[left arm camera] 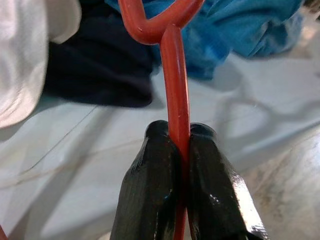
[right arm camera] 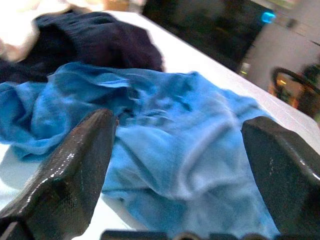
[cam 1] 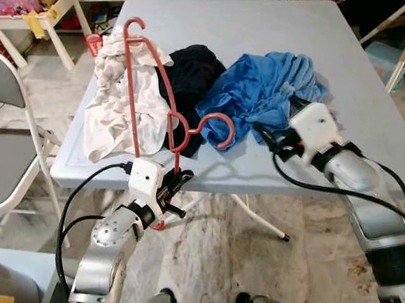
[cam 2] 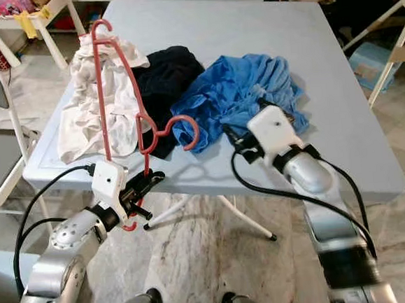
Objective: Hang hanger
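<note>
Left wrist view: red hanger (left arm camera: 175, 75) pinched on thin rod between pressed-together jaws of left gripper (cam 1: 179, 183), upright at desk (cam 1: 263, 27) front edge. Narrow grip; likely to swivel, snag white cloth (cam 1: 118, 102). Right gripper (right arm camera: 185, 165) jaws spread above blue garment (cam 1: 268, 90); accidental catch possible.

— What lay on that pale blue folding table (cam 1: 366, 96)?
— Three heaps: a white garment (cam 1: 118, 102) at the left, a dark navy one (cam 1: 193, 71) touching it, a blue one (cam 1: 267, 87) to the right.
— And beside it?
— A grey folding chair (cam 1: 1, 132) stood left, on marbled floor (cam 1: 218, 262).
</note>
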`<state>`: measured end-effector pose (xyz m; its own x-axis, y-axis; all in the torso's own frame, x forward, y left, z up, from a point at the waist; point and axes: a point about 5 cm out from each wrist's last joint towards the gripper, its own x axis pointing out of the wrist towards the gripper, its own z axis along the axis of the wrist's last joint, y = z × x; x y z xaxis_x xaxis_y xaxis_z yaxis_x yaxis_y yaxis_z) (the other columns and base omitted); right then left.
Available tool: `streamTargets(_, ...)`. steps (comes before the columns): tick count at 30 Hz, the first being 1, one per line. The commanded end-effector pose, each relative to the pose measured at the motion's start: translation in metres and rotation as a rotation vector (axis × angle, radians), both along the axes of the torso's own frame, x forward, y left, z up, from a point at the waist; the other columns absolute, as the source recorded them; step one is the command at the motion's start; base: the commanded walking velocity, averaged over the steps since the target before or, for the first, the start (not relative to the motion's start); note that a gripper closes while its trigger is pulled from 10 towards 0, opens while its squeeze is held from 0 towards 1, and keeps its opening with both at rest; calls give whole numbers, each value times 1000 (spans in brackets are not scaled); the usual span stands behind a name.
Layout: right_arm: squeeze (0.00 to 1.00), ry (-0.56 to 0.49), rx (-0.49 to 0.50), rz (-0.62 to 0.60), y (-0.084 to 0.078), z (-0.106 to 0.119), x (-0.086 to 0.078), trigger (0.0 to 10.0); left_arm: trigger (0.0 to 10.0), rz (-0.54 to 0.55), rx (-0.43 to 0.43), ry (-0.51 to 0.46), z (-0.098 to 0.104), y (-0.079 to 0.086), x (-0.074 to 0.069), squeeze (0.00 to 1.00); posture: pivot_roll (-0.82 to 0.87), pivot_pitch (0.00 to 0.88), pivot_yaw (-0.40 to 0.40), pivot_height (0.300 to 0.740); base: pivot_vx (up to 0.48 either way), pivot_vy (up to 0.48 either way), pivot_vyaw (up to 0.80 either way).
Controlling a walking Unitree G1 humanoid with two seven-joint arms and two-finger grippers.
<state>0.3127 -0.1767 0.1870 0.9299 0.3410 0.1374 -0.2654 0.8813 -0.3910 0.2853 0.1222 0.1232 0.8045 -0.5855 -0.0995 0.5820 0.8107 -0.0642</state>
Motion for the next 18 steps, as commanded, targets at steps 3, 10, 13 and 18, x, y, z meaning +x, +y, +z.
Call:
streamTargets(3, 0, 26, 216, -122, -10, -7, -11, 10000, 10000, 56, -24, 88, -13, 1, -8, 0, -42, 187, -20, 740, 0, 0, 0)
streamTargets(10, 0, 110, 374, -160, 1, -25, -21, 10000, 10000, 65, -18, 131, -19, -1, -16, 0, -42, 189, -18, 740, 0, 0, -271)
streamTargets(13, 0, 128, 388, -156, 6, -27, -21, 10000, 10000, 86, 4, 134, -18, 2, -11, 0, -37, 188, -18, 740, 0, 0, -533)
streamTargets(18, 0, 130, 401, -150, 9, -25, -20, 10000, 10000, 73, 6, 126, -14, 3, -10, 0, -36, 184, -18, 740, 0, 0, -549)
